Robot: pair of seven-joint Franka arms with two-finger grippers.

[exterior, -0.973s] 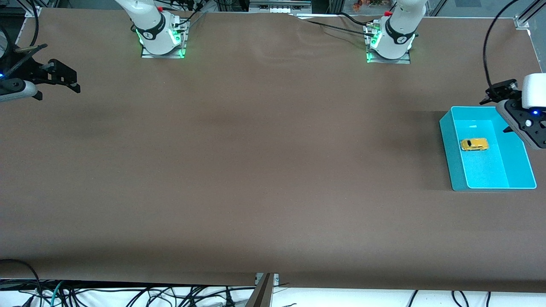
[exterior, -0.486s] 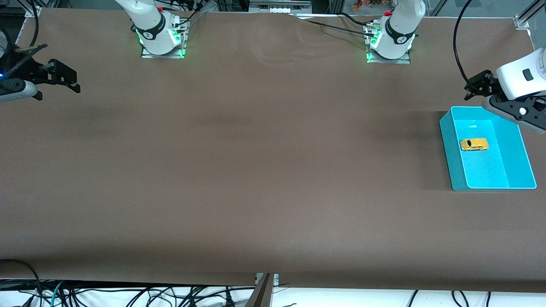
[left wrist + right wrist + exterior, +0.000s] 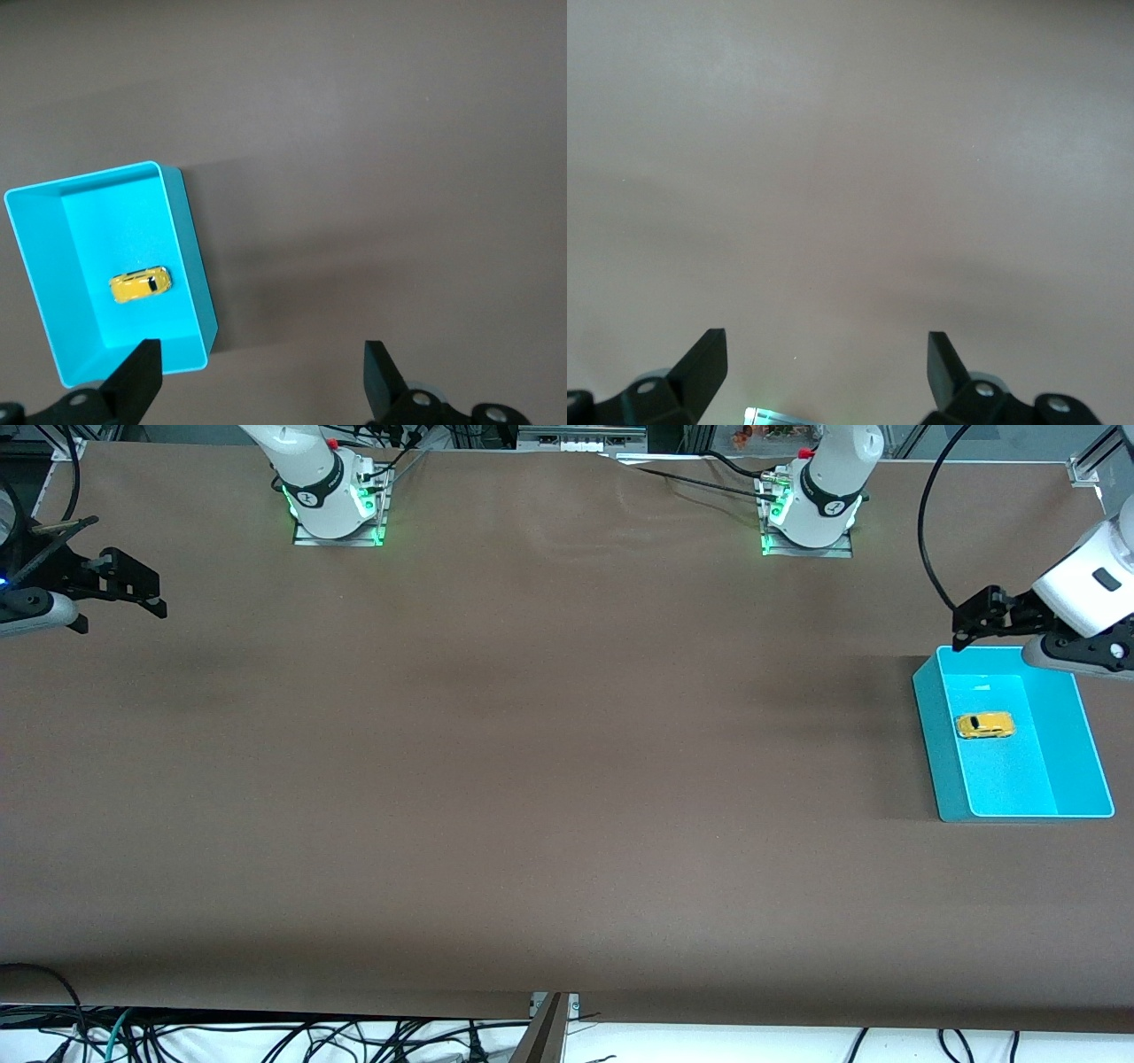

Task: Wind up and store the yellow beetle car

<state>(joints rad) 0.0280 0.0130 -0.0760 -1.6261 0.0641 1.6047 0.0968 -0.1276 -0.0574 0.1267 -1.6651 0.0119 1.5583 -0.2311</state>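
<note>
**Yellow car lying in the cyan bin, both hands spread and empty**

I see the tiny rounded yellow beetle car [image 3: 984,725] with dark windows resting on the floor of the open cyan rectangular plastic bin [image 3: 930,717], which stands on the brown-covered worktop [image 3: 532,779] at the left arm's end. The car lies in the half of the bin farther from the front camera, close to the bin wall that faces the middle of the worktop, and it appears to sit on its wheels with its long side across the bin. In the left wrist view the same car [image 3: 140,286] shows as a small yellow shape on the bin's floor, apart from the bin's rim [image 3: 190,257].

My left hand [image 3: 973,615] hangs in the air above the worktop just off the bin's corner that is farthest from the front camera. Its two dark fingers [image 3: 142,376] stand wide apart with nothing between them, and the car is well clear of them.

My right hand [image 3: 146,593] waits at the right arm's end of the worktop, over bare brown covering. Its fingers [image 3: 704,359] are also spread wide, and nothing is held between them; only the plain surface shows below it.
</note>
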